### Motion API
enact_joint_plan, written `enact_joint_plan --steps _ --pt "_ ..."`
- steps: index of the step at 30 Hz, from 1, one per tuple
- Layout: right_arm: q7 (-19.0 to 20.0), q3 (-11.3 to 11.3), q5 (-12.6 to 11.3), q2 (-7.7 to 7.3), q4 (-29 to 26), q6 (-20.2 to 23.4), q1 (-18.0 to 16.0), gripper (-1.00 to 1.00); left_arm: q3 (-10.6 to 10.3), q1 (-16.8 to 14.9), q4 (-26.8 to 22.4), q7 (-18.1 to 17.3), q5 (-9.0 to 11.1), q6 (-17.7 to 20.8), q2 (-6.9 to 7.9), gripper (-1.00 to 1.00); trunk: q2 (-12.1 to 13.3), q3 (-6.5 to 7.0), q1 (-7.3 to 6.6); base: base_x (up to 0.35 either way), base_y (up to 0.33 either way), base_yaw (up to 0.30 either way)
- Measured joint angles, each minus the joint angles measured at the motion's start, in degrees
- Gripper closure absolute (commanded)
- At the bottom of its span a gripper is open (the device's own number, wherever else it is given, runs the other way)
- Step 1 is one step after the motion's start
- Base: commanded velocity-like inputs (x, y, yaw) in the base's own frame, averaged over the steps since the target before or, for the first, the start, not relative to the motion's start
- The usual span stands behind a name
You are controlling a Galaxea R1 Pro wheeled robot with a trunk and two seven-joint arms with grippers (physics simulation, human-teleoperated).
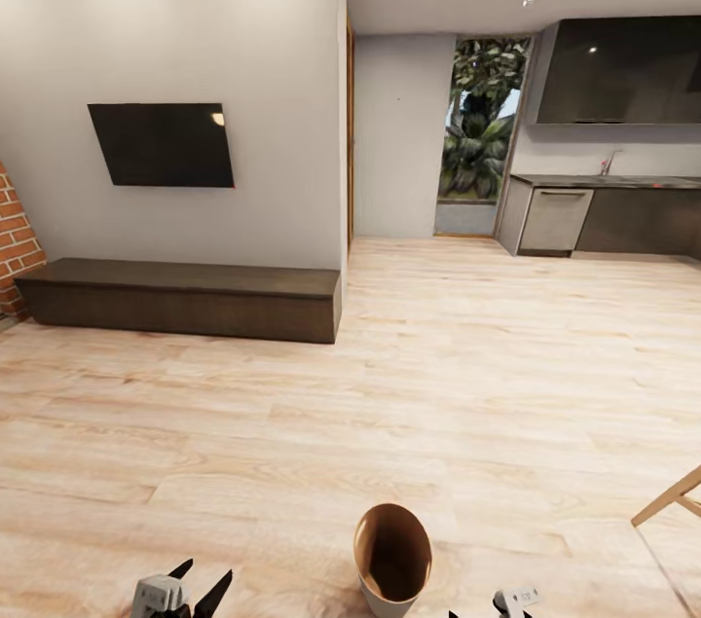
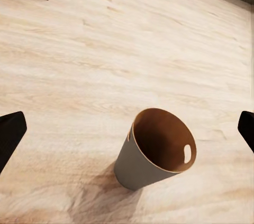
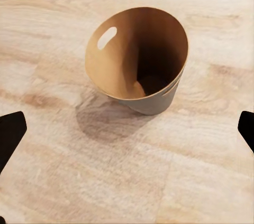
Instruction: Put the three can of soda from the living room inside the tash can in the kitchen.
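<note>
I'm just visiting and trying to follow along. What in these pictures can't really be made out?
- Bucket: the head view's lower edge cuts off its base.
- Bucket's floor: in shadow in the right wrist view, so I cannot tell whether anything lies inside.
- Right claw: cut by the head view's lower edge.
- Wooden legs: the right edge cuts off what they belong to.
- Kitchen counter: the things on it are too small to identify.

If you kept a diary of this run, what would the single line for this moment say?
trash can upright on wood floor, nothing visible inside | left gripper open, holding nothing | right gripper open, holding nothing | kitchen cabinets ahead right
</note>
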Motion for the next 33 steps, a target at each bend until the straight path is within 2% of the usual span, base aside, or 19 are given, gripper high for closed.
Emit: enact_joint_plan --steps 16,33 --pt "0.00 0.01 0.00 -0.02 0.01 -0.05 0.00 -1.00 0.12 0.00 0.02 -1.01 -0.01 -0.01 0.00 -1.00 0.00 0.00 0.00 0.313 0.000 0.000" --pt "0.00 -0.01 0.00 -0.04 -0.02 -0.06 0.00 -1.00 0.20 -0.01 0.03 -1.02 -0.03 -0.03 0.00 -1.00 0.00 0.00 0.00 0.028 0.000 0.000"
